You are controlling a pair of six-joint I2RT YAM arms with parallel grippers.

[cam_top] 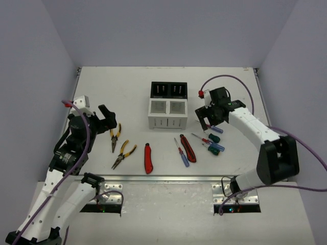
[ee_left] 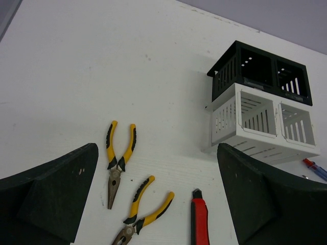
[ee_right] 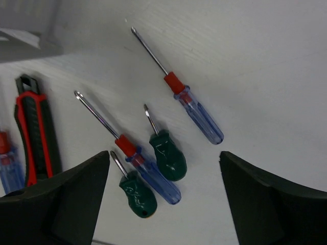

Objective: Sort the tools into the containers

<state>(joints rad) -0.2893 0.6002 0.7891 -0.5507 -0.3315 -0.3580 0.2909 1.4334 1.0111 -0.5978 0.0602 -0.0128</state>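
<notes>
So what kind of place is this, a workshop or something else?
Most likely a robotics lab test cell, not a real workshop: a white table boxed in by blank walls, a left arm and right arm mounted at its near edge, and pliers laid out by sorting boxes.

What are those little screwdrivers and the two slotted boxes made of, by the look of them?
Blue-handled screwdrivers: clear, glossy handles, likely plastic; thin shiny shafts, likely steel. Green-handled screwdrivers: opaque glossy handles, probably plastic. White box and black box: matte, thin slotted walls, looks like moulded plastic.
</notes>
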